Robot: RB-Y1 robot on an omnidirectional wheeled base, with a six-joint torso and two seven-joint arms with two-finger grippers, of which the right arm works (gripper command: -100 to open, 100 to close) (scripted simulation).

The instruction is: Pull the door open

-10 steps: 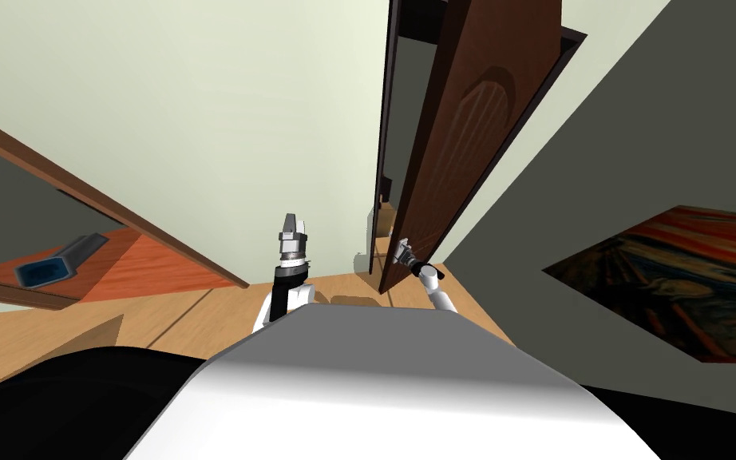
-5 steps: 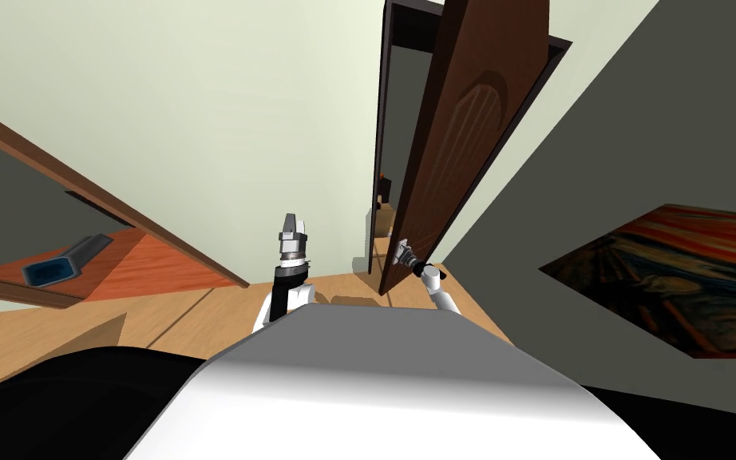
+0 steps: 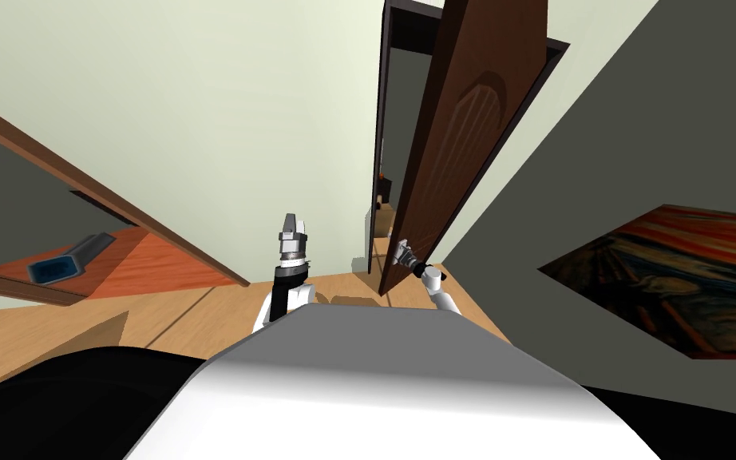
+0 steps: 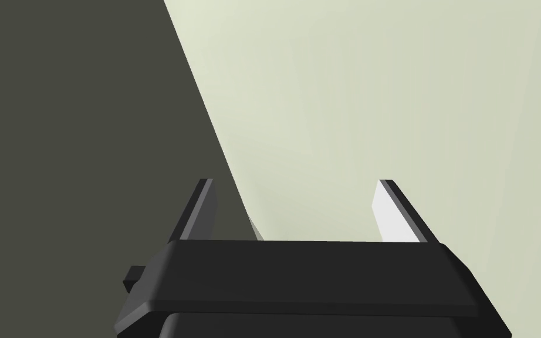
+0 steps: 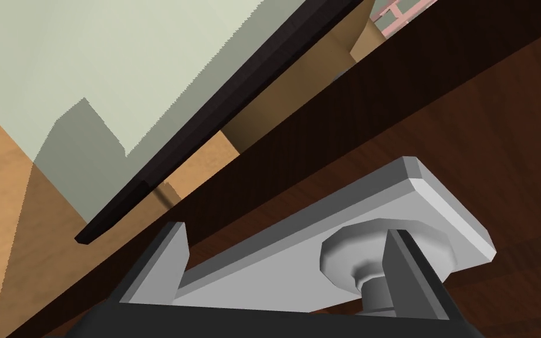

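Observation:
The dark brown door [image 3: 470,120] stands partly open, its free edge swung out of the dark frame [image 3: 380,144] toward me. My right gripper [image 3: 402,254] is at the door's free edge, at handle height. In the right wrist view my right gripper [image 5: 287,230] is open, its fingers [image 5: 175,246] straddling the grey handle plate [image 5: 416,193]. The round knob base and stem [image 5: 357,264] sit against the other finger. My left gripper [image 3: 292,224] is raised in front of the pale wall, apart from the door. In its wrist view the left gripper [image 4: 294,193] is open and holds nothing.
A dark grey wall with a red-orange painting [image 3: 670,279] runs close on the right. On the left, a brown-framed opening [image 3: 119,208] shows an orange floor with a dark blue-lined box [image 3: 63,262]. Wooden floor [image 3: 175,307] lies ahead. A brown box [image 3: 382,216] shows through the door gap.
The head view has shifted slightly, and the door's top edge now sits a little further left. My right gripper stays at the handle; the left arm has not moved.

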